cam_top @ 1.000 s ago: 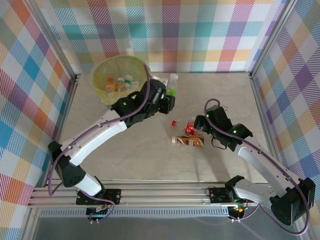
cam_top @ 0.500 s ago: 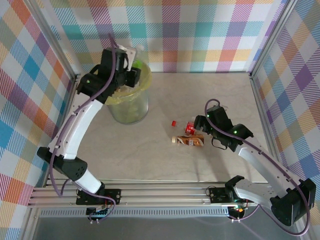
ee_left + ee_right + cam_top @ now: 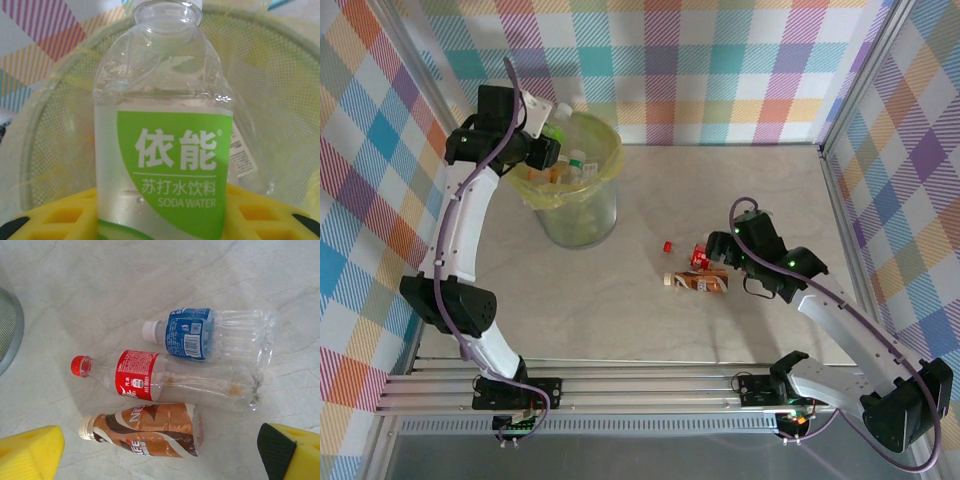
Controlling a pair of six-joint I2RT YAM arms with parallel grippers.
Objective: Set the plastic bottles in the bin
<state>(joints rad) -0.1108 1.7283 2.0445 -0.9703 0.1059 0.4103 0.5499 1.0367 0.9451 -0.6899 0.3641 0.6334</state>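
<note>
Top: left gripper above the bin, far-left corner of the bench. Left wrist: it clamps a slick green-label bottle. Right wrist: right gripper spread wide over three crushed bottles mid-bench; I'd pinch the light, soft red-label one mid-body

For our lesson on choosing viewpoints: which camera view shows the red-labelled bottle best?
The right wrist view: the red-labelled bottle lies whole, cap to base. The top external view shows it as a small red patch beside the right gripper. The left wrist view faces a green-labelled bottle at the bin.
</note>
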